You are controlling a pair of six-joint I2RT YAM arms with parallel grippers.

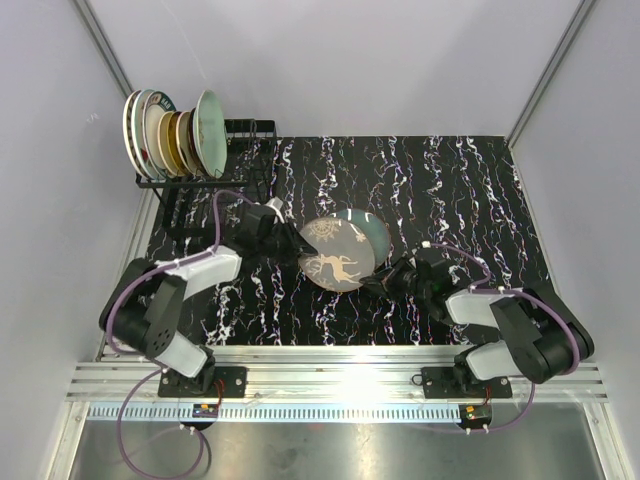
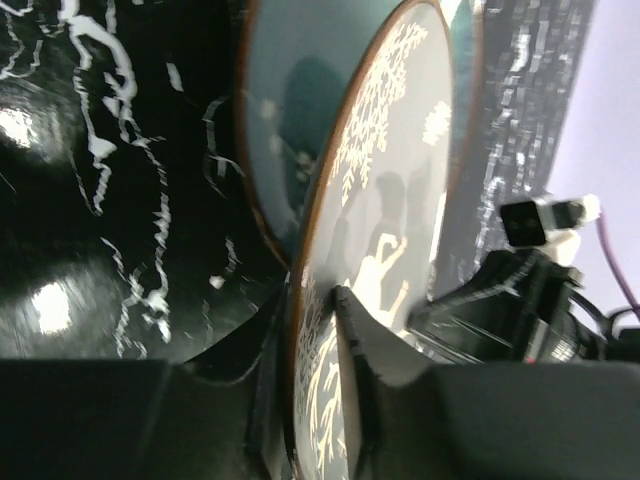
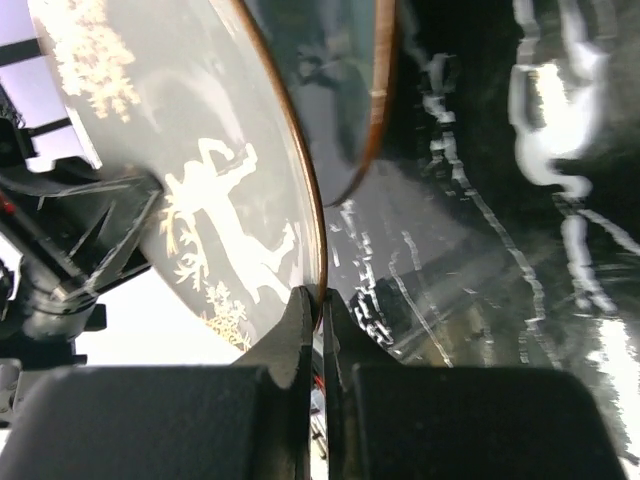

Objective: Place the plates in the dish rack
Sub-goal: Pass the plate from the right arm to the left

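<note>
From above, we see the rack [image 1: 250, 140] at the desk's [image 1: 450, 200] far left corner, with several plates [image 1: 170, 135] standing on edge in it. Mid-desk, the deer plate [image 1: 335, 262] sits tilted between the 2 arms, and a teal plate [image 1: 372, 228] shows just behind it, partly hidden. The left gripper [image 1: 296, 240] meets the deer plate's left rim and the right gripper [image 1: 380, 278] meets its right rim. In the left wrist view, the deer plate [image 2: 390, 200] runs edge-on between the left gripper's [image 2: 308, 305] fingers, 1 finger [image 2: 350, 340] lying against its patterned face and the other behind its back. The jaws are nearly together, but we cannot tell whether they are pressing on it. The teal plate [image 2: 290, 120] lies close behind. In the right wrist view, the right gripper [image 3: 312, 320] is clamped on the deer plate's [image 3: 200, 180] brown rim, its fingers almost meeting. The teal plate [image 3: 320, 80] sits just beyond, above the glossy desk [image 3: 500, 250].
</note>
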